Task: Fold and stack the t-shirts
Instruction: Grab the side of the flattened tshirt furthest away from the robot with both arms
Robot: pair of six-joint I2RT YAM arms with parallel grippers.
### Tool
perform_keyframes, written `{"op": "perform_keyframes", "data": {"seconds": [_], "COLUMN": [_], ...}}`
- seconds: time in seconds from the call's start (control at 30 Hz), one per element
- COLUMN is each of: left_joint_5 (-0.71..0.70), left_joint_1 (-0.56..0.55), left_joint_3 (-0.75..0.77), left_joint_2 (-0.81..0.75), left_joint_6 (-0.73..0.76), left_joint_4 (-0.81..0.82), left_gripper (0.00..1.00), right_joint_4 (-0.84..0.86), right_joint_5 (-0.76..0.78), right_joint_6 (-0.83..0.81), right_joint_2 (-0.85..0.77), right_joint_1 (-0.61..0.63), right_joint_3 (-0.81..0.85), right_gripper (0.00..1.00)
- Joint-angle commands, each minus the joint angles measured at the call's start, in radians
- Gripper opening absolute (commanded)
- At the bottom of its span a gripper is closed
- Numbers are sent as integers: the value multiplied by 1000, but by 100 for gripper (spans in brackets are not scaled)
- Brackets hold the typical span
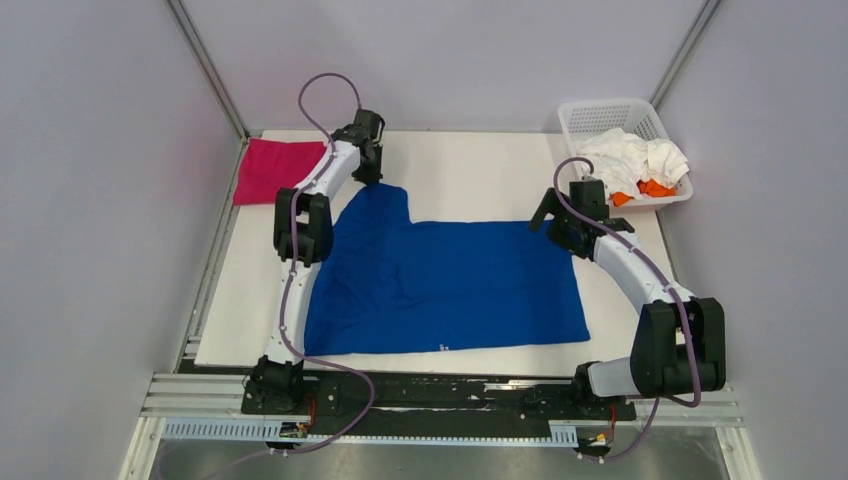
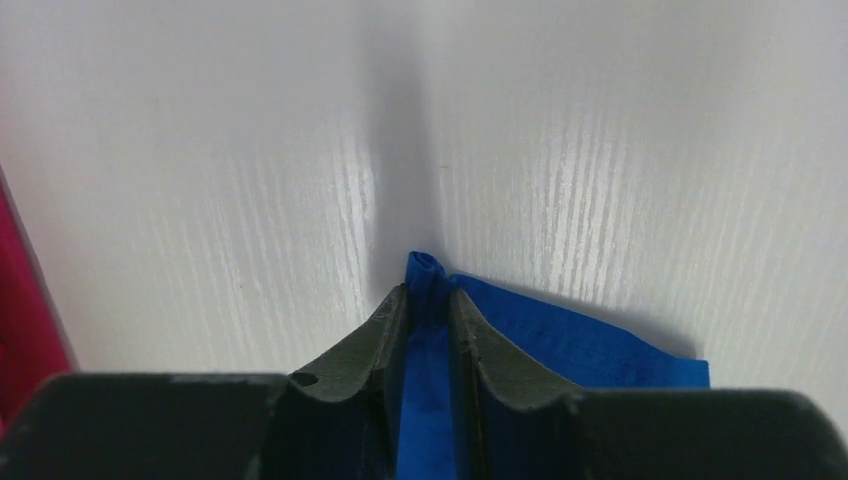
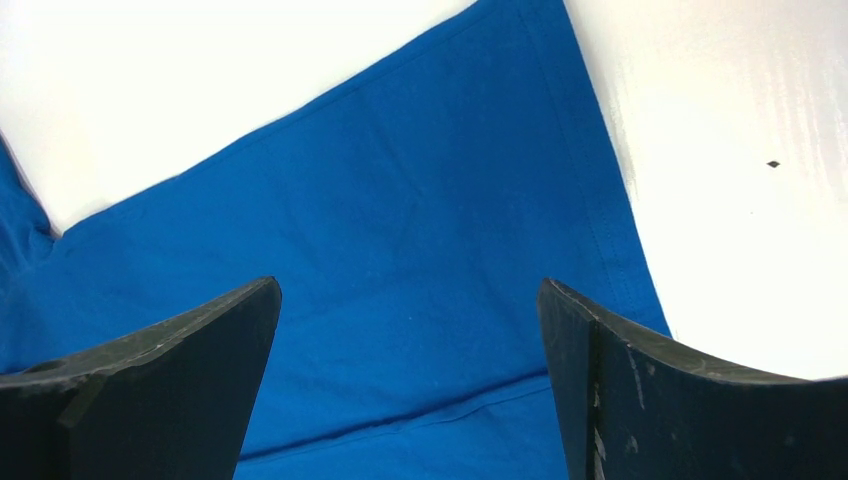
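Jaws of the left gripper [image 2: 428, 295] are drawn narrow and pinch a small raised fold of the blue t-shirt [image 1: 450, 285]. In the left wrist view, cloth fills the slit between them and a little roll of it pokes out past the tips. The pinch sits at the far left tip of the shirt, on the part that juts toward the back of the tabletop [image 1: 470, 170]. Judgement: a corner is taken here so that this side can be lifted and folded over.

Right gripper [image 3: 410, 290]: jaws spread wide, nothing between them. It is over the shirt's far right corner, with the stitched hem running under the right-hand jaw. I cannot tell whether the tips touch the cloth. Judgement: it is lined up to take the matching corner so both ends of the far edge rise together.

Blue t-shirt: spread nearly flat across the middle of the tabletop, with mild wrinkles toward the left. A small white mark shows by its near edge.

Pink t-shirt [image 1: 275, 170]: a flat folded rectangle at the far left corner, apart from the blue one. It is likely the base of the stack.

White and orange shirts [image 1: 640, 165]: heaped unfolded in the basket [image 1: 600, 108] at the far right, so most of the task remains.
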Motion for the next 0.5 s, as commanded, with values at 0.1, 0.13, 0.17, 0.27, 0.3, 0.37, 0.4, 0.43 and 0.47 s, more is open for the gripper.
{"op": "perform_keyframes", "data": {"seconds": [0.1,0.13,0.17,0.27,0.3,0.37,0.4,0.43,0.47], "left_joint_5": [-80,-84,-92,-94,-89,-79,-75,-67,-63], "left_joint_1": [-15,-15,-15,-15,-15,-16,-16,-17,-17], "left_joint_3": [13,13,12,-7,-29,-71,-86,-113,-135], "left_joint_2": [33,28,19,-18,-43,-86,-98,-124,-136], "left_joint_6": [37,40,44,48,47,43,41,37,35], "left_joint_4": [-30,-29,-24,0,22,61,75,99,109], "left_gripper": [0,0,0,0,0,0,0,0,0], "right_joint_4": [-8,-18,-29,-79,-96,-125,-155,-180,-205], "right_joint_5": [89,102,110,134,142,176,195,217,235], "right_joint_6": [-23,-30,-39,-43,-43,-43,-43,-40,-39], "right_joint_2": [-10,2,17,91,122,203,243,283,328], "right_joint_1": [-8,-9,-7,-8,-7,-4,-3,-3,1], "right_joint_3": [48,66,88,178,211,280,322,366,410], "right_gripper": [100,100,100,97,96,94,93,92,92]}}
